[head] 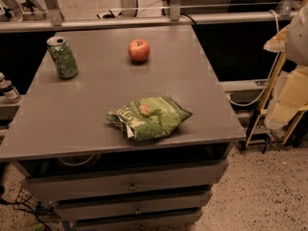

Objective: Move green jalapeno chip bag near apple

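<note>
The green jalapeno chip bag (149, 118) lies crumpled near the front edge of the grey cabinet top (86, 109). It is light green with white lettering and a small orange-red picture. The apple (138, 50), red with a short stem, sits near the back middle of the top, well apart from the bag. My gripper (285, 102) is a pale blurred shape at the right edge of the camera view. It hangs off the table's right side, far from both the bag and the apple, and holds nothing that I can see.
A green patterned soda can (62, 57) stands upright at the back left of the top. Drawers (130, 184) sit below the front edge. A metal rail (144, 20) runs behind the table. A small bottle (8, 90) sits at the left, and cables lie on the floor.
</note>
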Tool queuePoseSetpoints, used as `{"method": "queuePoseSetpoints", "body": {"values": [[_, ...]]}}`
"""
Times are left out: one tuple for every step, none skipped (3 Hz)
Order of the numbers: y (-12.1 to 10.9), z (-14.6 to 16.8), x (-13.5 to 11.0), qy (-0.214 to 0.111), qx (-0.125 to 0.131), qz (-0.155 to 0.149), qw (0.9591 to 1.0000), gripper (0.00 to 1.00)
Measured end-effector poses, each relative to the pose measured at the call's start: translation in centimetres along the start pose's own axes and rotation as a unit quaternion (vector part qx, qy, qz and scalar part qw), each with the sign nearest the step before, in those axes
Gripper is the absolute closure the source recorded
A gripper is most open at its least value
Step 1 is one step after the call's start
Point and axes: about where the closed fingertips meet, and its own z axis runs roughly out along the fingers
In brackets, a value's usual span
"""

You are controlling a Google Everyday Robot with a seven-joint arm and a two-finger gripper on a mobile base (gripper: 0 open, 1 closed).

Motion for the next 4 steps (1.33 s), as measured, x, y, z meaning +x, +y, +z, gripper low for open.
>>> {"method": "queuePoseSetpoints", "body": {"values": [[0.0, 0.5, -0.5, -0.002, -0.001, -0.008, 1.0000, 0.00], [0.3, 4.1, -3.1, -0.013, -0.022, -0.052, 0.9983, 0.00], [1.8, 9.9, -7.1, -0.040, -0.060, -0.101, 0.9923, 0.00], [2.9, 14.8, -9.6, -0.056, -0.088, -0.117, 0.9876, 0.00]]}}
